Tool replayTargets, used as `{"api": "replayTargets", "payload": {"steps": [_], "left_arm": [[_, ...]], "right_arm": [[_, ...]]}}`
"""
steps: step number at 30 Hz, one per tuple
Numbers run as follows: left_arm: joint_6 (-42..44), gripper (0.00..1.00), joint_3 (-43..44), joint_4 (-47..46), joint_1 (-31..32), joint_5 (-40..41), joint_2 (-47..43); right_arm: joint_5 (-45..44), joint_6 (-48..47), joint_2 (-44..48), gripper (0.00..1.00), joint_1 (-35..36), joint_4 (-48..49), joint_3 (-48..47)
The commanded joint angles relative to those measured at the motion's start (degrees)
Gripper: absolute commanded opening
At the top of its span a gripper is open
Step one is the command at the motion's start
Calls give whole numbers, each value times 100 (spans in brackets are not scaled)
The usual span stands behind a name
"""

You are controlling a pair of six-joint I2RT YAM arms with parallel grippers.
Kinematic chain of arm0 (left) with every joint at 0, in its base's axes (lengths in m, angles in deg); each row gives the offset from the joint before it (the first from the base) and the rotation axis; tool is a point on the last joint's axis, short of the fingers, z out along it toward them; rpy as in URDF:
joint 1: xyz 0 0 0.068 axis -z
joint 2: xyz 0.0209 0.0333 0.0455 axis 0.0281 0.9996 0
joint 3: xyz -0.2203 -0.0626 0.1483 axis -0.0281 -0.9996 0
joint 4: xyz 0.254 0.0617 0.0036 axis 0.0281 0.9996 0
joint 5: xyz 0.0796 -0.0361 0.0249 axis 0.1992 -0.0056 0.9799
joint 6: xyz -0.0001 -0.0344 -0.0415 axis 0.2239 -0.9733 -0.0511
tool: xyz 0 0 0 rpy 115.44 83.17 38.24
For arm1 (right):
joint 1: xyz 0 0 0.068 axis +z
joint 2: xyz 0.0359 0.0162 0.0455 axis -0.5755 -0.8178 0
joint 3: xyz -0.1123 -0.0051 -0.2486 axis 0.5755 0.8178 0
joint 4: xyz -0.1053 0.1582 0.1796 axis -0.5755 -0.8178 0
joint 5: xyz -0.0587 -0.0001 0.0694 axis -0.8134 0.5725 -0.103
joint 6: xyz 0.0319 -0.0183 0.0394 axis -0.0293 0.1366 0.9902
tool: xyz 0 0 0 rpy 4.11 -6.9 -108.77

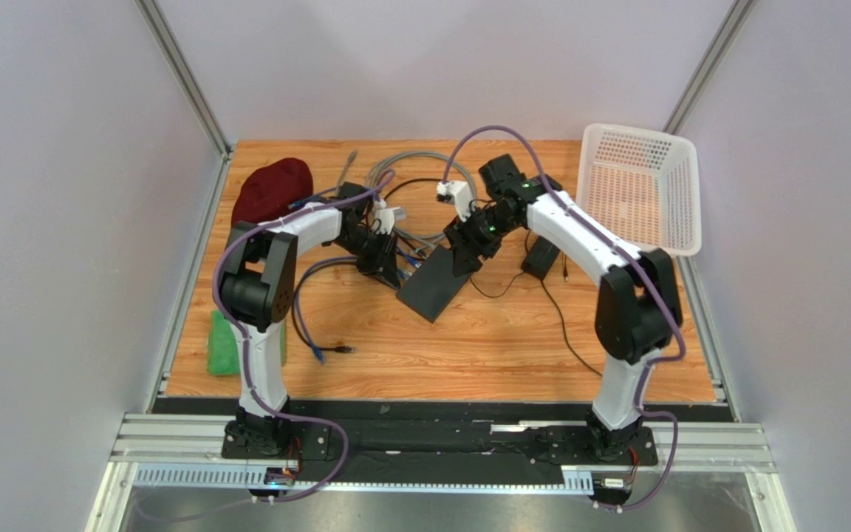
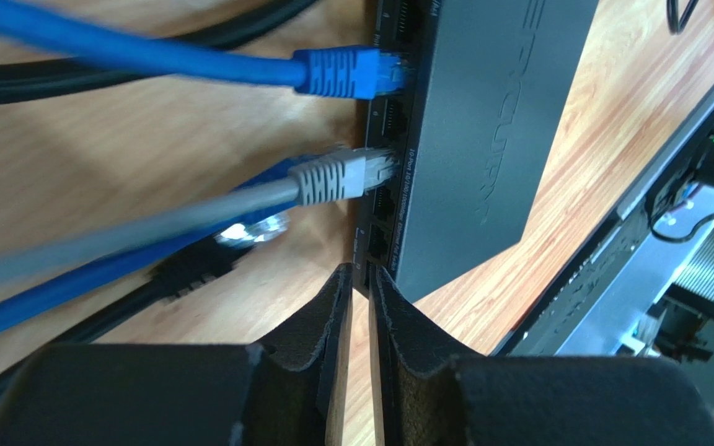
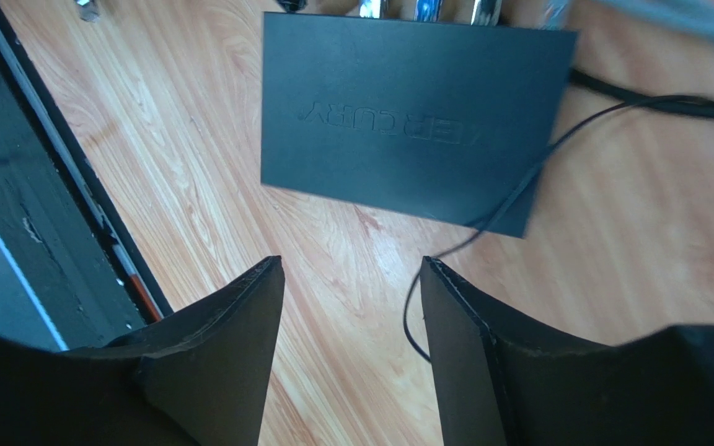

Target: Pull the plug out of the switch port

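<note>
The switch (image 1: 436,286) is a flat black box lying in the middle of the table. In the left wrist view its socket edge (image 2: 384,139) holds a blue plug (image 2: 347,72) and a grey plug (image 2: 342,177), both seated. My left gripper (image 2: 359,274) is shut to a thin slit with nothing in it. Its tips are at the corner of the socket edge, just below the grey plug. My right gripper (image 3: 351,269) is open and empty above bare table, short of the switch's plain edge (image 3: 407,121). In the top view the grippers (image 1: 380,257) (image 1: 466,249) flank the switch.
A thin black wire (image 3: 482,214) runs from the switch past my right fingertip. A black adapter brick (image 1: 539,257) lies to the right. A white basket (image 1: 641,188) is at the back right. A maroon cloth (image 1: 272,188) and grey cable coils (image 1: 413,177) are at the back. A green pad (image 1: 222,344) lies at the left.
</note>
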Motion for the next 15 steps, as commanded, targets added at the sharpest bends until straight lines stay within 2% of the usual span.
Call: {"api": "replayTargets", "payload": {"steps": [1, 6, 15], "left_arm": [[212, 21, -29, -141, 275, -97, -265], [247, 21, 146, -44, 531, -167, -80], [431, 21, 374, 52, 892, -256, 69]], "right_arm": [[227, 856, -564, 58, 94, 368, 69], [-203, 1058, -705, 57, 103, 527, -62], [-169, 1085, -503, 52, -380, 421, 218]]}}
